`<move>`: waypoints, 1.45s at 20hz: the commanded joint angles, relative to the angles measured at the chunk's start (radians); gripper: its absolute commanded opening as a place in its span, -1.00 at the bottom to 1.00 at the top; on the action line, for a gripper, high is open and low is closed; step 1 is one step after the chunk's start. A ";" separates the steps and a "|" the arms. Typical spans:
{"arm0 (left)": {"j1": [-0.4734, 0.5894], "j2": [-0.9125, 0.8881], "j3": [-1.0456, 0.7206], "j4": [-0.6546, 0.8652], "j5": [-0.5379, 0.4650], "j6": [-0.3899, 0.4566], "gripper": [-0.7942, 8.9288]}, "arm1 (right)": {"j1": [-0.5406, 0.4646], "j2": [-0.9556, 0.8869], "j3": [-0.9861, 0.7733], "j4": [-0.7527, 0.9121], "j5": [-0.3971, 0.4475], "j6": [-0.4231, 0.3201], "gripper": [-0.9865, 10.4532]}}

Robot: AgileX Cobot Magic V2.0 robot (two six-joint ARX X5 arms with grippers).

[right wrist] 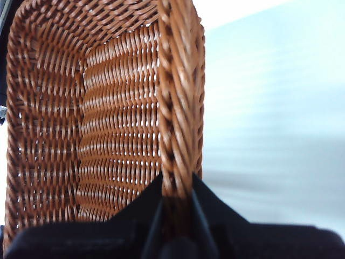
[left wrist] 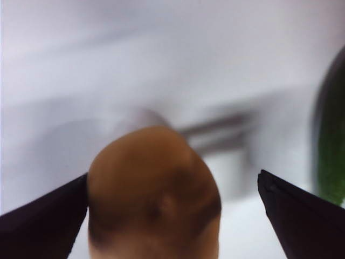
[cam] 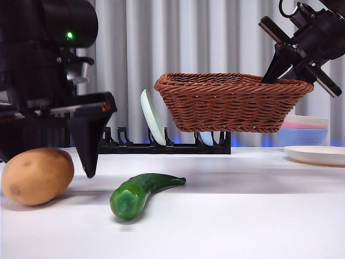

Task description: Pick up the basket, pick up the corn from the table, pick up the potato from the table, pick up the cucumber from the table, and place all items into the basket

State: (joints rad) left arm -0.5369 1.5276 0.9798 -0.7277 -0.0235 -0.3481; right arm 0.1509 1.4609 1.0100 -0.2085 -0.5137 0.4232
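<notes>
Cucumber (cam: 141, 192) on table | basket (cam: 229, 102) (aloft) pinched by right hand (cam: 284, 63)

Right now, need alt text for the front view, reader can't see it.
The right end effector holds a brown wicker basket by its rim in the air above the white table. The left end effector's dark finger hangs beside a potato, and a green cucumber lies nearby.

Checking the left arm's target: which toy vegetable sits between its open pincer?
The smooth tan oval potato, between the left pincer; the glossy green cucumber lies beside it.
</notes>
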 commanded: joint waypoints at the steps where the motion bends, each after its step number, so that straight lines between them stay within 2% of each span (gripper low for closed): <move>1: 0.002 0.015 -0.005 0.014 -0.004 0.011 0.20 | 0.000 -0.011 0.013 0.021 -0.011 0.005 -0.85; 2: 0.002 0.015 -0.005 0.022 -0.004 0.013 -0.10 | 0.000 -0.011 0.013 0.021 -0.011 0.005 -0.85; 4: 0.002 0.015 -0.005 0.025 -0.007 0.051 -0.91 | 0.000 -0.011 0.013 0.021 -0.011 0.005 -0.85; 8: 0.002 -0.018 -0.004 0.011 -0.015 0.069 -0.85 | 0.000 -0.011 0.013 0.021 -0.011 0.005 -0.85; 11: 0.002 -0.156 0.034 -0.021 0.115 0.087 -0.85 | 0.000 -0.011 0.013 0.021 -0.011 -0.003 -0.85; 13: -0.002 -0.276 0.101 -0.028 0.166 0.086 -0.85 | 0.004 -0.011 0.013 0.021 -0.011 -0.003 -0.85; 15: -0.022 -0.368 0.193 -0.014 0.155 0.087 -0.85 | 0.019 -0.011 0.013 0.021 -0.007 -0.006 -0.85; 17: -0.047 -0.406 0.274 0.065 0.156 0.091 -0.85 | 0.031 -0.011 0.013 0.021 -0.008 -0.006 -0.85; 21: -0.085 -0.361 0.334 0.238 0.157 0.108 -0.85 | 0.080 -0.011 0.013 0.021 -0.008 -0.006 -0.85; 24: -0.124 -0.264 0.334 0.268 0.155 0.108 -0.85 | 0.122 -0.011 0.013 0.021 -0.008 -0.006 -0.85; 29: -0.132 -0.066 0.334 0.285 0.139 0.117 -0.85 | 0.188 -0.011 0.013 0.021 -0.004 -0.006 -0.85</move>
State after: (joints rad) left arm -0.6682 1.4593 1.3262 -0.4507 0.1135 -0.2462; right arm 0.3363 1.4605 1.0115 -0.2081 -0.5091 0.4183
